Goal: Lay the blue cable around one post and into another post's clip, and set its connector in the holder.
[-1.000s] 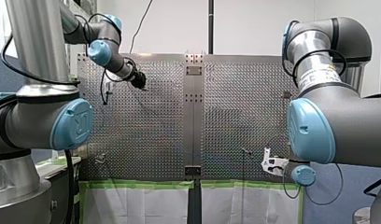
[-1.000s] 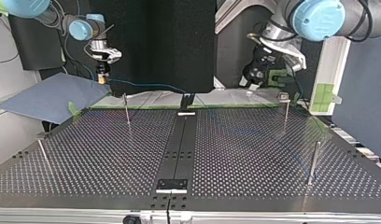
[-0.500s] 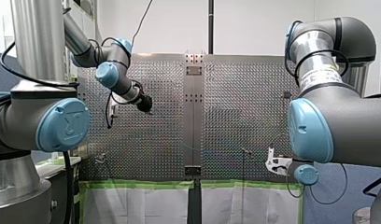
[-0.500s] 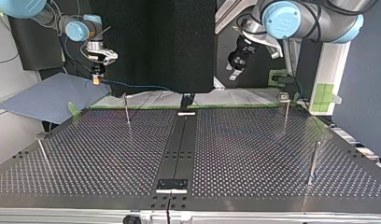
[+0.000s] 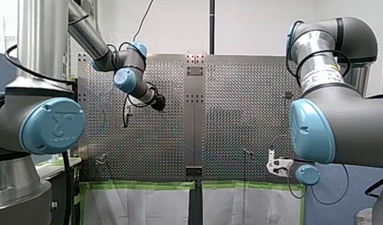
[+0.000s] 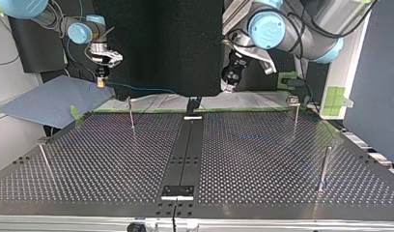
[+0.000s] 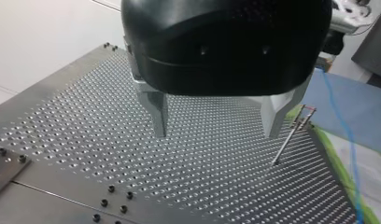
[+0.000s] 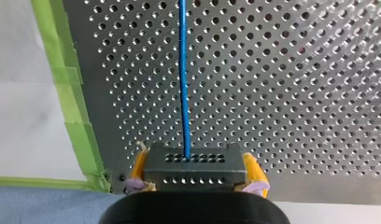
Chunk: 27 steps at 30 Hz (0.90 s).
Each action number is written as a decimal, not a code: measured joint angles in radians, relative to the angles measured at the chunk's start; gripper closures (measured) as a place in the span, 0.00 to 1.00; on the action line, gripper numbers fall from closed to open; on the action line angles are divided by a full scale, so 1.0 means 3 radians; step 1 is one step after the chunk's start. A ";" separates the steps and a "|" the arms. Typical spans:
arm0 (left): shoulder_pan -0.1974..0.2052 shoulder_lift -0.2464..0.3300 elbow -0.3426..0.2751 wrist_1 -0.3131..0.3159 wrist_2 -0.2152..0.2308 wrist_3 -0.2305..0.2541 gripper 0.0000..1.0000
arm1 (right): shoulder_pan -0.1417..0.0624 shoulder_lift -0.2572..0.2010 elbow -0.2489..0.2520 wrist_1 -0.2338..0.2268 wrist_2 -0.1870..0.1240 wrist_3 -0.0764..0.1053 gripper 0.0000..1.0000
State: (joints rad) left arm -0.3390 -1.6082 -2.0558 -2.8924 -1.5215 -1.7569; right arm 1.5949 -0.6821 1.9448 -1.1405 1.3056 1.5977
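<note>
Now | right claw pinching connector | left claw spread wide

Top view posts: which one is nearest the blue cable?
The thin rear post at the view's left; the blue cable passes just behind it, the other three stand well away.

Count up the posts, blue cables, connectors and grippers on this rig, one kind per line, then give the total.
Posts: 4
Blue cable: 1
Connector: 1
Grippers: 2, the left gripper and the right gripper
Total: 8
</note>
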 joint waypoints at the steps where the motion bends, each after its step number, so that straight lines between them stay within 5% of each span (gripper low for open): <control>1: -0.0038 -0.0038 0.0039 0.0039 -0.0037 -0.0007 0.00 | 0.0001 0.0000 0.0000 0.0010 0.0001 -0.0017 1.00; 17: -0.0514 -0.0514 0.0515 0.0514 -0.0514 -0.0145 0.00 | 0.0044 0.0000 0.0000 0.0020 -0.0004 -0.0057 1.00; 27: -0.0788 -0.0788 0.0690 0.0789 -0.0787 -0.0036 0.00 | 0.0050 0.0000 -0.0002 0.0018 -0.0005 -0.0041 1.00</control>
State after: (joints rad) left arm -0.5754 -1.8447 -1.8488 -2.6557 -1.7577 -1.7675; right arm 1.6097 -0.6821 1.9441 -1.1352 1.3040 1.5853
